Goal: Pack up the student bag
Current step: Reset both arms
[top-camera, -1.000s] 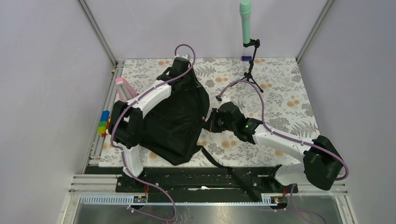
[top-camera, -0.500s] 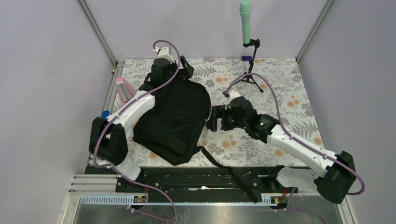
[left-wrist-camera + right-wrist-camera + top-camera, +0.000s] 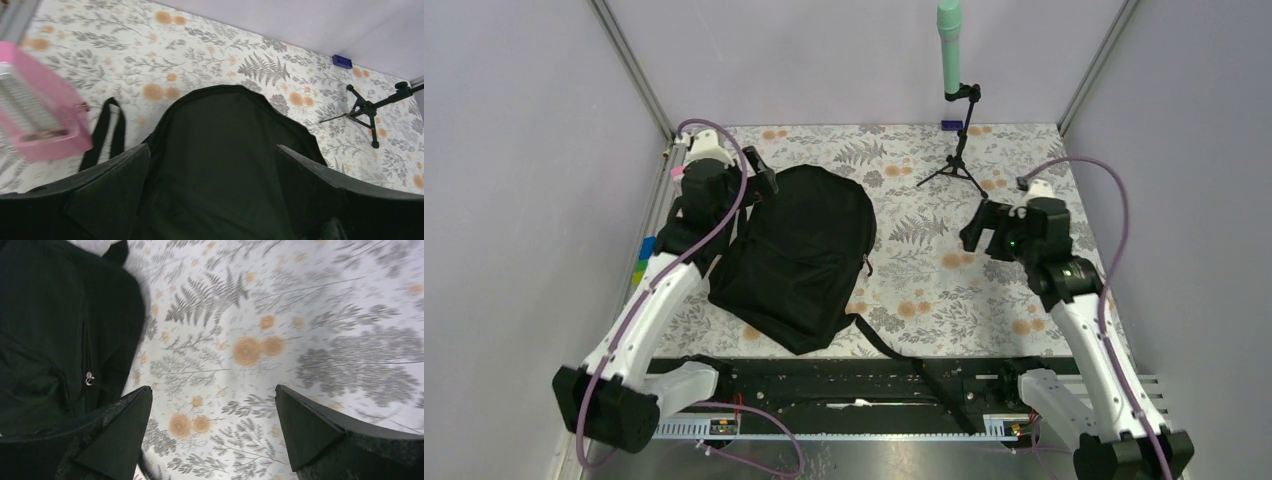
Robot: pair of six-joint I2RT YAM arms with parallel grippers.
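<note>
The student bag (image 3: 799, 255) is a big black backpack lying flat on the flowered mat, left of centre, rounded top toward the back. One strap (image 3: 894, 345) trails toward the near edge. My left gripper (image 3: 759, 178) hovers at the bag's top left corner, open and holding nothing. In the left wrist view the bag's top (image 3: 225, 160) fills the space beyond the open left gripper (image 3: 212, 147). My right gripper (image 3: 977, 228) is open over bare mat, well right of the bag. In the right wrist view, the right gripper (image 3: 213, 388) frames only mat, with the bag (image 3: 50, 330) at left.
A green microphone on a small black tripod (image 3: 959, 165) stands at the back, with a small blue block (image 3: 951, 125) behind it. A pink box (image 3: 35, 120) lies left of the bag's top. Coloured blocks (image 3: 642, 265) sit at the mat's left edge.
Both grippers have opened and let go of the bag. The left arm pulled back to the left, the right arm swung away to the right. The bag now lies flat.
</note>
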